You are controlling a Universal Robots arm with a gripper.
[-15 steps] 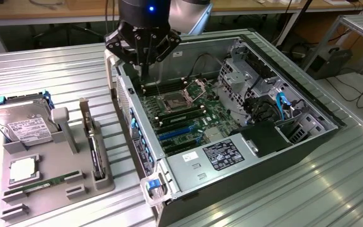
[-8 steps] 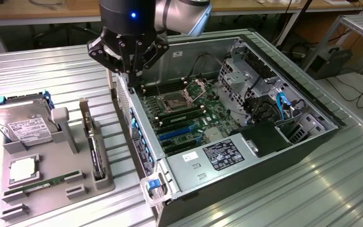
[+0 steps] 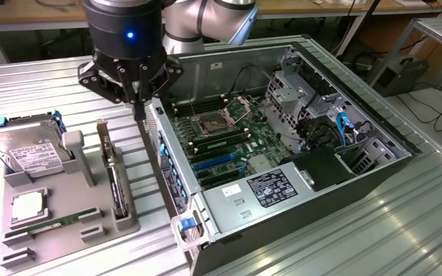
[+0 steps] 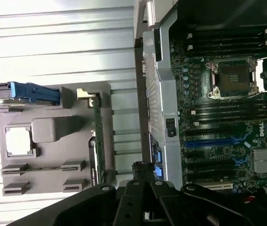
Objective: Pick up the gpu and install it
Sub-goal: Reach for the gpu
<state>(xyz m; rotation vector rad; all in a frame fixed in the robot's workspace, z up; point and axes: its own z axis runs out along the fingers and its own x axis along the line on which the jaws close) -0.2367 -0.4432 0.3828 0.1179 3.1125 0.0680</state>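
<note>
Fingers (image 3: 138, 108) closed, empty, thin flat gpu (image 3: 112, 172) upright in grey moulded holder (image 3: 71, 198), ribbed metal table (image 3: 405, 230)

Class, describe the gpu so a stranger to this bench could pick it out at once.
Find the open computer case, then the grey tray beside it on the exterior view's left. The gpu stands on edge along the tray side nearest the case: a thin card with a silvery end bracket, unlike the boxy hard drive and the narrow green memory stick.

Silver-grey jointed arm (image 3: 209, 17), black cylindrical wrist housing (image 3: 121, 26) (small blue light (image 3: 131, 35) aglow), black angular end effector (image 3: 138, 114).
</note>
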